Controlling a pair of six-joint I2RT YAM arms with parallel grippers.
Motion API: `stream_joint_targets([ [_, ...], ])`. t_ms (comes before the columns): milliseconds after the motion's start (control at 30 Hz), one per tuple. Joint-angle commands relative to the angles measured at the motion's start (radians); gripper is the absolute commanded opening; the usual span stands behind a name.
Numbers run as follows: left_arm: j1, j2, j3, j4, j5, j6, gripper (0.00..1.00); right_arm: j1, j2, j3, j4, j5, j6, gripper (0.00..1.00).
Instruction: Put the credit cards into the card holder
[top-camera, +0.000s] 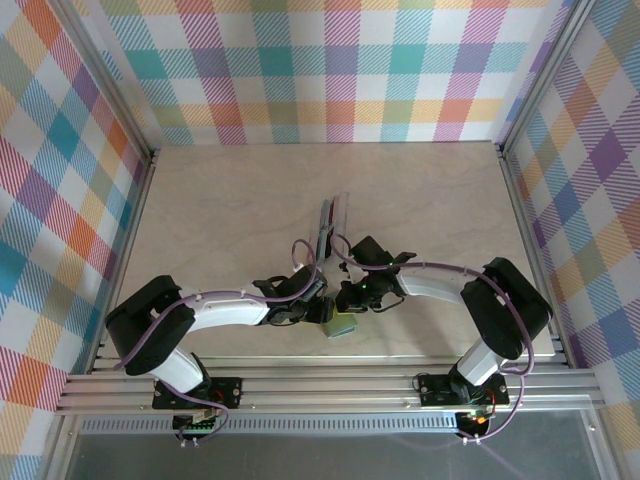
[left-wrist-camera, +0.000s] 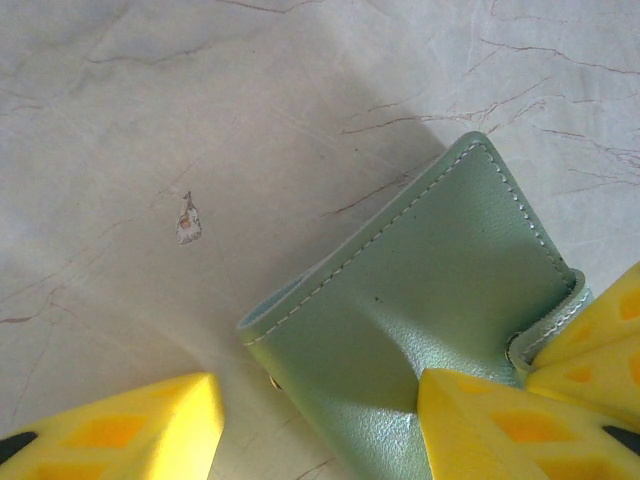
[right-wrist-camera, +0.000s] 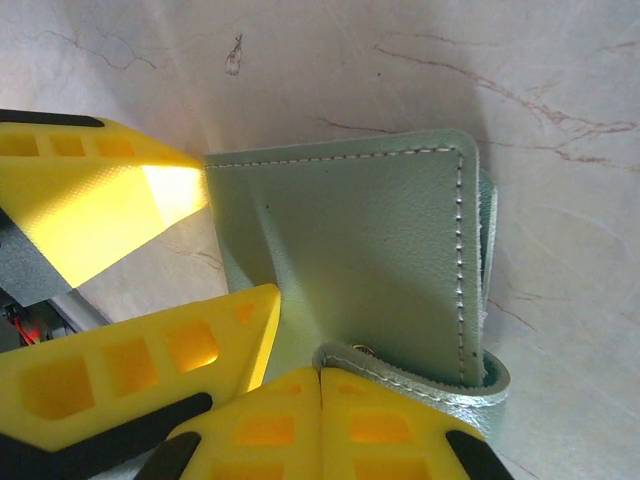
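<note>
The grey-green card holder (top-camera: 340, 323) lies on the table between both arms, near the front edge. In the left wrist view it (left-wrist-camera: 430, 280) sits between my left gripper's (left-wrist-camera: 318, 380) open yellow fingers; the right-hand finger (left-wrist-camera: 490, 425) presses into its cover and the other finger (left-wrist-camera: 130, 430) stays clear of it. My right gripper (right-wrist-camera: 320, 372) is shut on the tip of the card holder's clasp strap (right-wrist-camera: 420, 385), lifting that flap off the body (right-wrist-camera: 360, 240). The credit cards (top-camera: 326, 228) stand edge-on in a clear tray further back, dark and red edges showing.
The clear tray (top-camera: 337, 212) stands behind the grippers at mid-table. Aluminium rails (top-camera: 330, 385) run along the front edge and plaid walls (top-camera: 330, 70) close in the sides and back. A small chip (left-wrist-camera: 188, 220) marks the marbled tabletop left of the card holder.
</note>
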Motion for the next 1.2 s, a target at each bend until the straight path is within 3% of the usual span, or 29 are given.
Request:
stream_joint_targets([
  [0, 0.013, 0.032, -0.014, 0.069, 0.035, -0.002, 0.56, 0.026, 0.079, -0.017, -0.074, 0.094, 0.011, 0.0],
  [367, 0.06, -0.063, -0.045, 0.104, 0.082, -0.028, 0.56, 0.06, 0.185, -0.002, -0.154, 0.179, 0.078, 0.0],
  [533, 0.096, -0.19, -0.086, 0.072, 0.064, -0.048, 0.57, 0.072, 0.234, -0.002, -0.166, 0.198, 0.107, 0.0],
  [733, 0.119, -0.363, -0.106, -0.031, -0.003, -0.064, 0.62, 0.089, 0.157, 0.051, -0.19, 0.222, 0.109, 0.02],
  [833, 0.129, -0.441, -0.09, -0.108, -0.041, -0.07, 0.74, 0.094, 0.115, 0.101, -0.172, 0.204, 0.09, 0.26],
  [900, 0.134, -0.496, -0.06, -0.2, -0.091, -0.072, 0.89, 0.097, 0.071, 0.137, -0.164, 0.204, 0.072, 0.45],
  [967, 0.141, -0.54, -0.019, -0.285, -0.155, -0.073, 0.98, 0.097, 0.024, 0.166, -0.163, 0.209, 0.054, 0.57],
  [1033, 0.15, -0.572, 0.032, -0.359, -0.209, -0.062, 1.0, 0.097, -0.024, 0.194, -0.163, 0.203, 0.036, 0.72],
  [1100, 0.17, -0.594, 0.107, -0.441, -0.25, -0.035, 1.0, 0.097, -0.074, 0.232, -0.179, 0.209, 0.018, 0.98],
  [1167, 0.178, -0.625, 0.163, -0.491, -0.314, -0.009, 1.0, 0.094, -0.124, 0.265, -0.207, 0.26, 0.004, 1.0],
])
